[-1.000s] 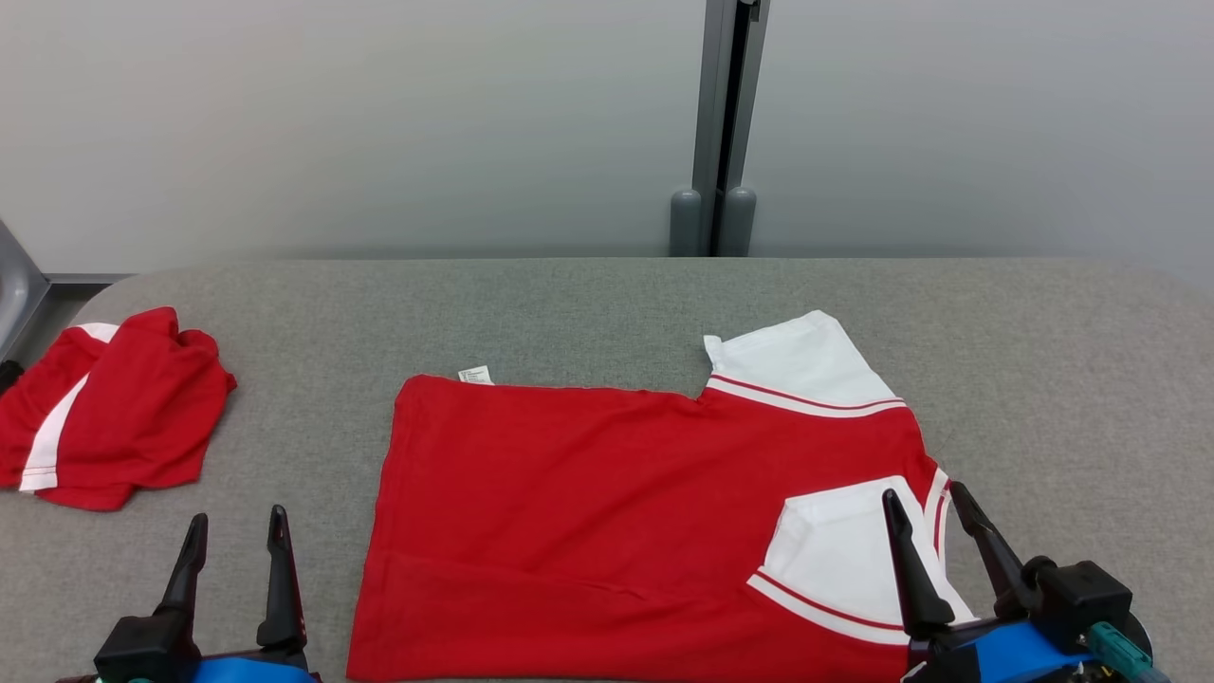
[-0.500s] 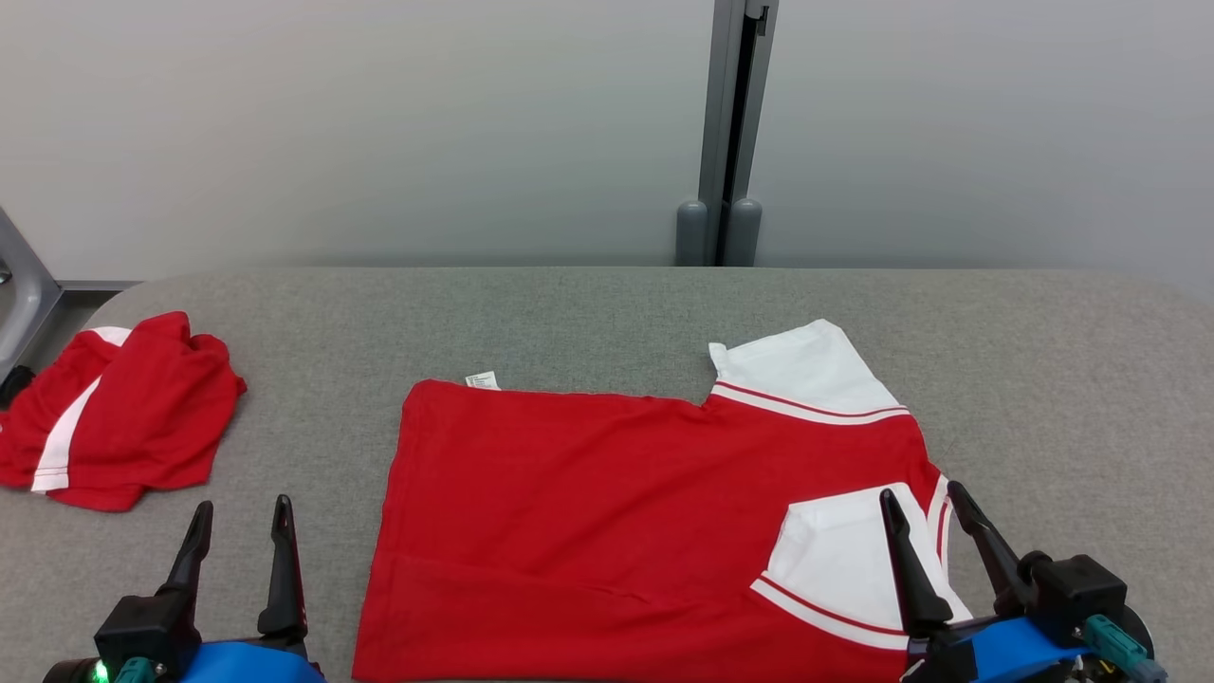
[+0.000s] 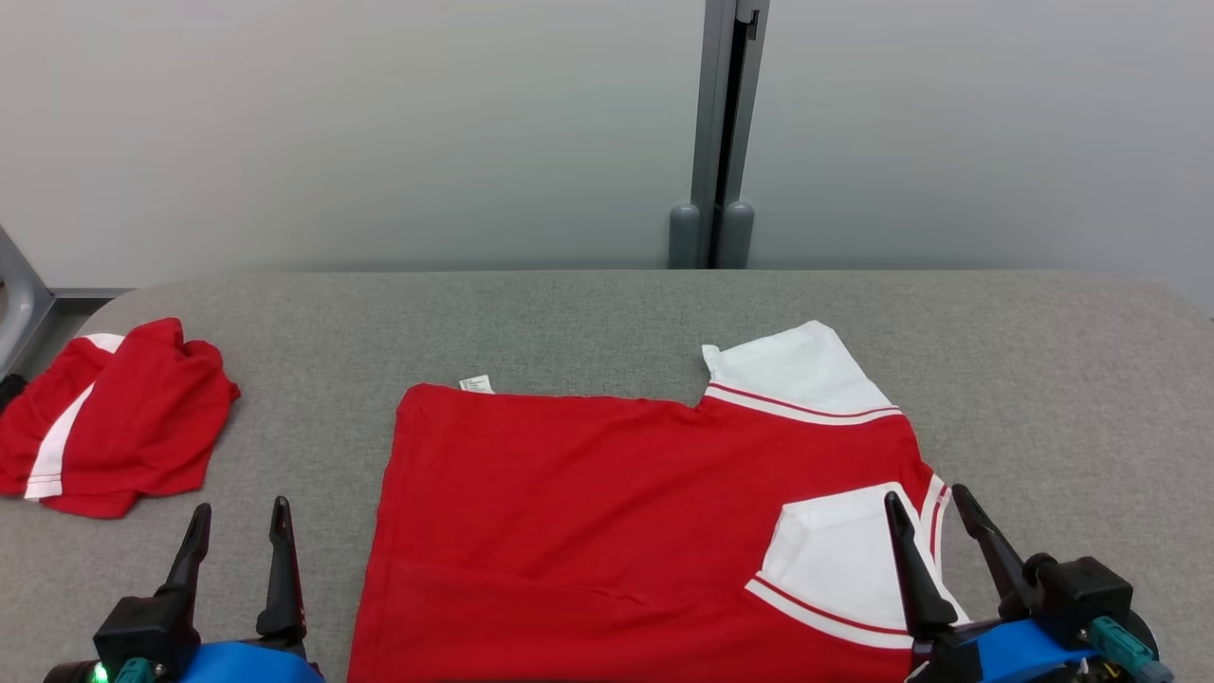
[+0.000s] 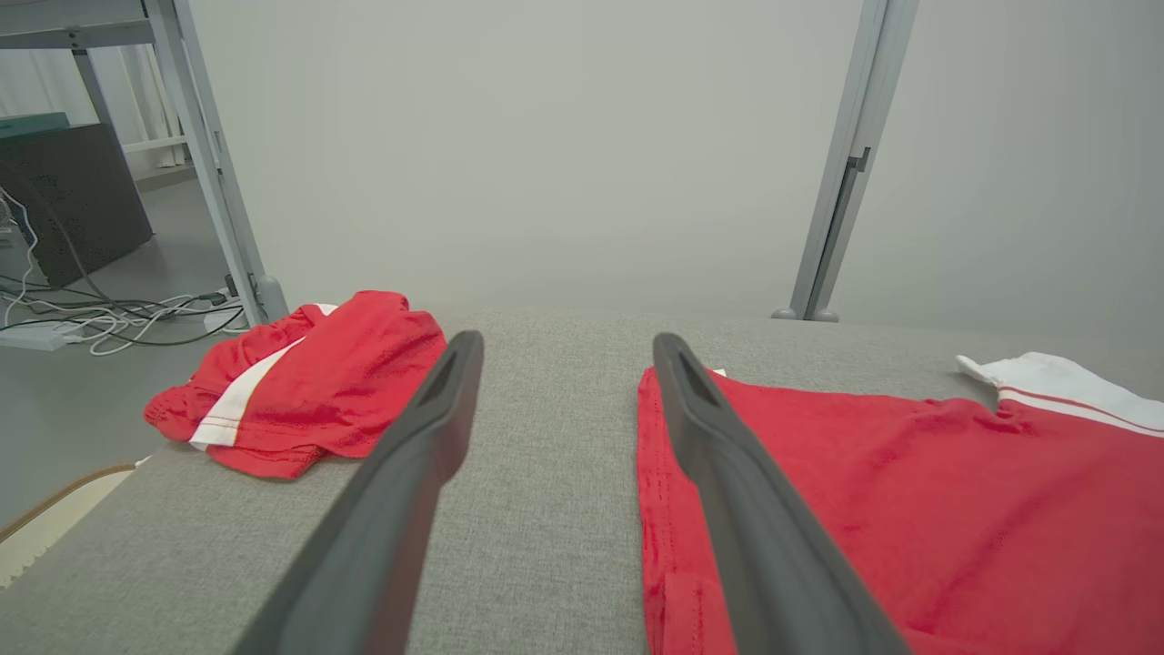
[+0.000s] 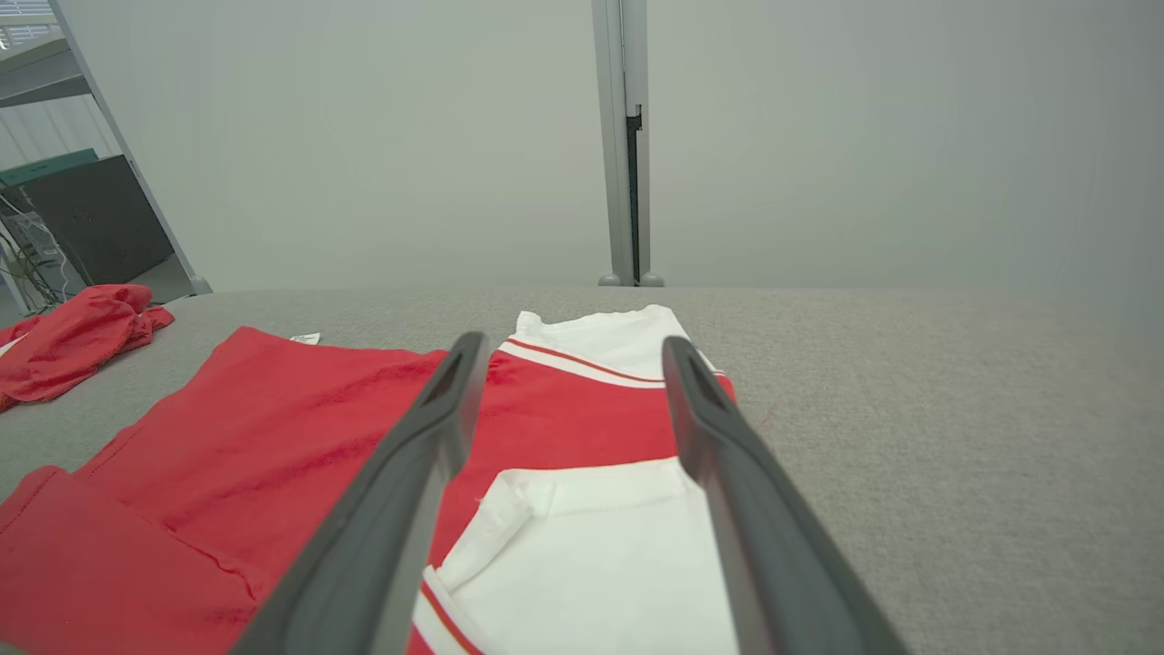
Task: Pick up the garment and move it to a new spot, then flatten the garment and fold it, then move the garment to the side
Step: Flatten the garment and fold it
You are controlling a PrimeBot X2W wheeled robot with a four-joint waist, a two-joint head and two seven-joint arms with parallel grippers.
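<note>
Both grippers idle, nothing held.

Left gripper (image 3: 240, 506): jaws spread wide, empty. It sits at the near edge of the bench (image 3: 569, 313), left of the bench's centre, over bare grey surface. In my left wrist view the gap between the fingers shows plain bench fabric.

Right gripper (image 3: 925, 493): jaws spread wide too, empty. It's at the bench's near edge toward the right end, with the fingers over the near sleeve (image 3: 844, 560). The tips don't touch cloth.

Red T-shirt (image 3: 588, 512): flat on the bench, about mid-bench and slightly toward the right end. The hem points at the bench's left end and the shoulders at its right end.
- Near sleeve, white with red stripe trim, is folded in over the red body.
- Far sleeve (image 3: 797, 370), same white, lies spread out toward the bench's far edge.
- A small white label (image 3: 476, 383) sticks out at the hem corner on the far side.
- There's a shallow crease across the red body near the bench's near edge.

Second red garment (image 3: 114, 417), with a white stripe, is crumpled at the bench's left end, well apart from the T-shirt.

Grey post (image 3: 721, 133) stands behind the bench's far edge.
</note>
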